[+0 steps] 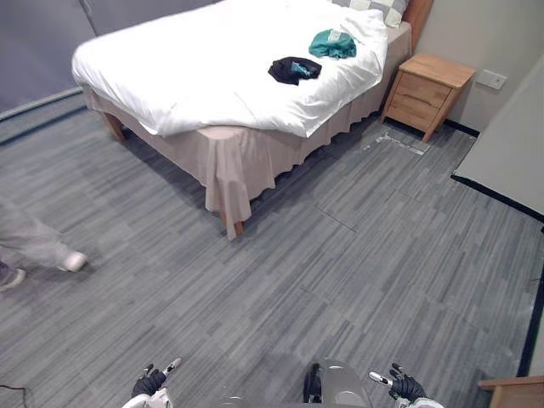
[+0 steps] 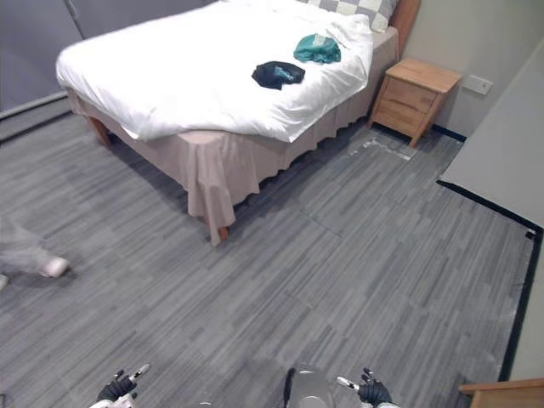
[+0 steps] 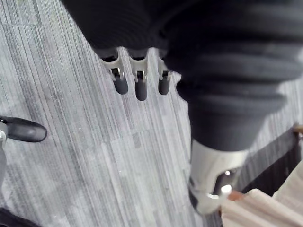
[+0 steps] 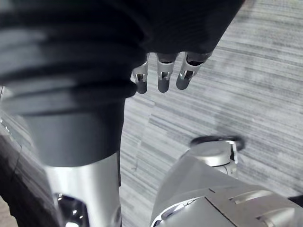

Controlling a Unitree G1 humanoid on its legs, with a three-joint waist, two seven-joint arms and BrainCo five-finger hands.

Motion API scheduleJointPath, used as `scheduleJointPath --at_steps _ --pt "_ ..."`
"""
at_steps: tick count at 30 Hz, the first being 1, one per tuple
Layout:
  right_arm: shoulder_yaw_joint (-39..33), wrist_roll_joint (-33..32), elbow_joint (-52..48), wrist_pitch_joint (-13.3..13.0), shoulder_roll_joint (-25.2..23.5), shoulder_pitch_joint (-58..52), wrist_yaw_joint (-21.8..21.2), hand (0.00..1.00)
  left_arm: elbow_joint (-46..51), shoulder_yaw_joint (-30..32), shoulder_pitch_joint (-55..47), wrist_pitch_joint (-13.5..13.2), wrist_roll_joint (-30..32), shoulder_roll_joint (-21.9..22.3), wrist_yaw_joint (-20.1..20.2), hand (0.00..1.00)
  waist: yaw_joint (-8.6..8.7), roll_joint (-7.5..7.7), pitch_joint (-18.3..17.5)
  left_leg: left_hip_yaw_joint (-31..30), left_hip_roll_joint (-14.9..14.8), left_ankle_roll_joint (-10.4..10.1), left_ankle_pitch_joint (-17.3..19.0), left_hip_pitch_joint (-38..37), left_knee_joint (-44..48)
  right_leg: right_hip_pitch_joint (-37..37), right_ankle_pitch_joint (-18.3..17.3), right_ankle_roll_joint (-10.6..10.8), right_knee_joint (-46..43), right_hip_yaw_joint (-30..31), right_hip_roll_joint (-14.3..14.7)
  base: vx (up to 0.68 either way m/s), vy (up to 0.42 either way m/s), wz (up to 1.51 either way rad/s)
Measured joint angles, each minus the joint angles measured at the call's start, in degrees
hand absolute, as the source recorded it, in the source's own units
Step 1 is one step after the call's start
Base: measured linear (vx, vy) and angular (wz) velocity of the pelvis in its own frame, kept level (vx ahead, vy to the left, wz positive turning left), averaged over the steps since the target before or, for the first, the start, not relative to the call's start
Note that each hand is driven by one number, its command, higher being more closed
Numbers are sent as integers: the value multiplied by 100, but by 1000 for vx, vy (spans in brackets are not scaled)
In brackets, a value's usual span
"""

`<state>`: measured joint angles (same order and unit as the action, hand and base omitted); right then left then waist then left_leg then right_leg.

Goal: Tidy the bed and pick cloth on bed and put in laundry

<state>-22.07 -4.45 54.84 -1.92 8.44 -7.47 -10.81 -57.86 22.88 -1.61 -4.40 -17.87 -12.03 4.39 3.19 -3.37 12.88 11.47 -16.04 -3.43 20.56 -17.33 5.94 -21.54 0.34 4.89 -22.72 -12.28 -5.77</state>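
Observation:
A bed [image 1: 212, 85] with a white duvet stands at the far side of the room. Two cloths lie on it near the head end: a black one [image 1: 295, 70] and a teal one [image 1: 332, 44] just beyond it. My left hand [image 1: 151, 382] and right hand [image 1: 404, 387] hang low at the near edge of the view, far from the bed. In the wrist views the left hand's fingers [image 3: 137, 82] and the right hand's fingers [image 4: 162, 78] hang relaxed over the grey floor and hold nothing.
A wooden nightstand [image 1: 427, 92] stands right of the bed's head by the wall. A person's legs [image 1: 38, 248] show at the left edge. A wooden piece [image 1: 514, 393] sits at the bottom right corner. Grey plank floor lies between me and the bed.

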Motion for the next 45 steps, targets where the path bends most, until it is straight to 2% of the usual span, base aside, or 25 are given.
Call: scheduleJointPath --at_steps 1,2,3,4,5,8,11,13,14,15,16,17,19,20,24,27,28,30,31,33,34,37,39,40,45 --pt "-52 -5 -27 66 -16 -41 -43 0 97 65 26 -3 43 56 38 0 2 -11 -2 -86 -101 280 -226 20 459 -136 -581 -348 -638 -48 20 477 -426 9" --pt "-149 -1 -12 181 -5 -35 -57 0 146 124 -4 14 42 178 37 0 -21 -44 -6 -158 -333 32 -607 321 1357 -22 -890 -551 -873 -102 127 493 -437 -6" --pt "-216 2 -13 219 -1 -37 -72 0 155 150 -45 23 41 245 33 0 -26 -77 -15 -201 -451 37 -831 485 1869 103 -1008 -644 -872 -146 196 605 -535 -5" --pt "-244 5 5 243 41 -45 -93 0 148 142 -145 24 43 437 32 0 -21 -176 27 -357 -765 66 -1198 1111 3482 612 -1266 -750 -629 -242 460 531 -406 9" --pt "-227 22 48 239 60 5 -118 0 103 117 -240 15 58 555 34 0 -39 -214 53 -530 -702 -90 -1075 1600 4569 1174 -1322 -826 -234 -269 635 543 -371 18" --pt "-173 231 167 201 58 36 -178 0 111 6 -530 -54 89 639 75 0 -153 36 95 -341 -1 -130 -706 2313 5044 2249 -1283 -890 595 -334 686 579 -309 8" --pt "-276 420 197 72 158 290 -190 0 194 11 -844 -260 -18 787 101 0 -423 119 101 985 855 67 -739 2854 2787 3106 -1259 -953 1414 -339 720 588 -218 -21" --pt "-362 449 16 33 218 327 -222 0 209 12 -986 -267 -50 870 103 0 -440 15 37 1861 1110 559 -1374 2876 1432 3412 -1364 -842 1635 -446 859 547 -124 8" --pt "-383 445 -155 15 242 293 -228 0 214 14 -1038 -268 -102 854 102 0 -444 -38 4 2443 1136 1196 -1946 2918 1231 3558 -1627 -784 1590 -573 953 553 -42 42" --pt "-379 443 -271 -7 217 256 -202 0 186 32 -1046 -241 -144 775 87 0 -412 29 -51 3041 1251 1832 -1550 2776 1202 3754 -1961 -663 1366 -745 1014 575 -26 69" --pt "-361 439 -258 -8 195 214 -180 0 135 29 -1034 -197 -145 738 84 0 -364 82 -111 3045 1337 1792 -1261 2682 1118 3734 -2036 -574 1115 -820 1008 597 -18 134" --pt "-325 434 -177 22 157 141 -116 0 10 -55 -838 -77 -142 696 80 0 -289 284 -238 2691 1545 1630 -1211 2606 910 3284 -2087 -370 -59 -977 722 472 -22 127" --pt "-235 390 -121 33 63 246 -84 0 -92 -180 -704 44 20 666 87 0 -240 404 -266 2212 1708 1280 -1269 2323 628 2288 -1773 91 -2345 -871 279 524 -43 127" --pt "-238 309 -73 25 -17 269 -67 0 -231 -275 -629 132 169 615 80 0 -220 465 -222 1975 1740 1159 -1272 2039 553 2016 -2011 30 -2814 -846 63 508 -88 122" --pt "-127 95 142 -124 -149 249 -52 0 -201 -301 -652 104 424 587 100 0 -235 200 -217 1061 1241 736 -1057 1502 611 1538 -2138 -73 -931 -293 -18 518 -277 124" --pt "48 -72 43 -299 -426 268 -14 0 -104 -287 -605 120 424 380 217 0 -315 200 -197 662 754 148 -787 1515 769 1008 -933 218 1081 584 -99 390 -369 61" --pt "135 -139 -51 -286 -559 194 13 0 66 -145 -717 213 427 364 231 0 -331 273 -227 580 595 -93 -536 1503 1111 850 -505 252 1148 725 -157 497 -540 28" --pt "325 -290 -488 -14 -635 -146 108 0 459 -72 -944 282 430 392 144 0 -354 513 -349 437 429 -495 -10 1307 1776 756 -401 129 309 808 -304 494 -514 27" --pt "316 -334 -517 76 -590 -152 150 0 467 -79 -933 297 425 481 113 0 -357 439 -340 424 249 -485 50 1408 2221 812 -502 62 98 658 -244 416 -406 55" --pt "252 -464 -630 286 -295 -221 309 0 529 -207 -660 212 428 1095 97 0 -249 -46 -89 353 -650 67 -580 2398 4441 1487 -858 -211 239 186 61 483 -491 63" --pt "251 -462 -631 293 -262 -227 306 0 533 -228 -659 146 442 1177 58 0 -263 -58 -86 428 -663 -27 -580 2460 4490 1590 -875 -246 332 155 57 402 -415 10" --pt "178 -457 -663 263 -282 -211 219 0 605 -266 -622 -197 436 1172 -8 0 -262 -41 -107 1228 -418 -169 -649 2380 3151 1996 -743 -346 892 101 21 335 -245 -10" --pt "121 -462 -687 219 -291 -204 183 0 1162 -318 -452 -370 511 1171 -289 0 -257 -101 -143 1663 -58 -55 -1652 2133 1242 2117 -745 -353 998 -16 70 383 -82 4" --pt "72 -465 -684 218 -295 -201 186 0 1328 -337 -391 -425 660 1139 -420 0 -259 -97 -152 1737 2 -136 -1691 2028 1017 2137 -751 -357 993 -21 72 371 -34 17" --pt "10 -557 -657 74 -530 -301 230 0 3562 -1066 141 -669 1663 -48 -1117 0 -217 203 -390 1796 435 -317 -2283 1459 -388 2276 -756 -345 1087 -238 -26 203 21 26"
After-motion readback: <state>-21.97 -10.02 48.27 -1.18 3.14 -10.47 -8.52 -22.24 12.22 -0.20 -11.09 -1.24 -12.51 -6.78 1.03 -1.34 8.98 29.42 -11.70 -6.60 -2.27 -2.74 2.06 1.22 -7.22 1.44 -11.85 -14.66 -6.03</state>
